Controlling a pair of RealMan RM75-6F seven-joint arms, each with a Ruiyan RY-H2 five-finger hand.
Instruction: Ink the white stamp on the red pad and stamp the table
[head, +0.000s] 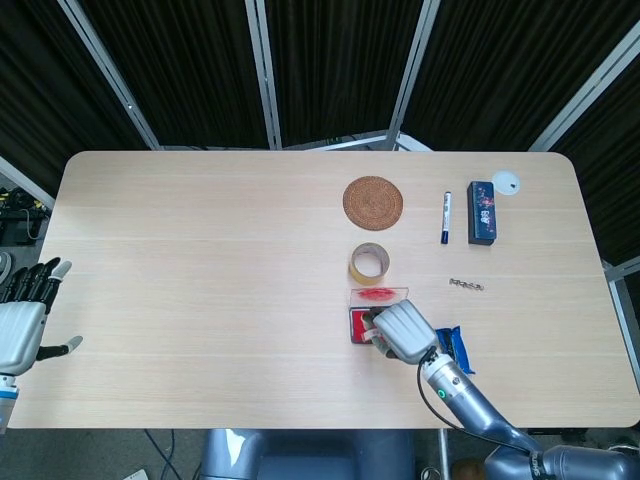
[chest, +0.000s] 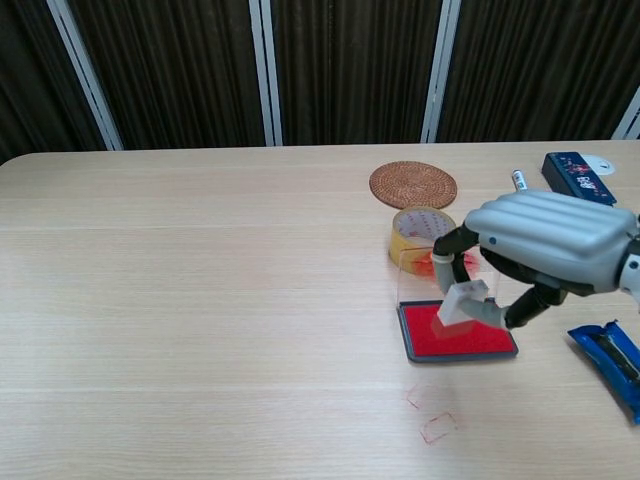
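My right hand (chest: 545, 240) pinches the white stamp (chest: 455, 304) and holds it slightly above the red ink pad (chest: 456, 341), tilted. The pad's clear lid (chest: 420, 272) stands upright behind it with red smears. In the head view the right hand (head: 401, 331) covers most of the pad (head: 356, 326) and hides the stamp. Faint red stamp outlines (chest: 436, 427) mark the table just in front of the pad. My left hand (head: 25, 318) hangs off the table's left edge, fingers apart, holding nothing.
A tape roll (chest: 422, 232) and a woven coaster (chest: 412, 184) sit behind the pad. A marker pen (head: 445, 216), a dark blue box (head: 481, 211) and a white disc (head: 507, 183) lie far right. A blue packet (chest: 610, 358) lies beside my right wrist.
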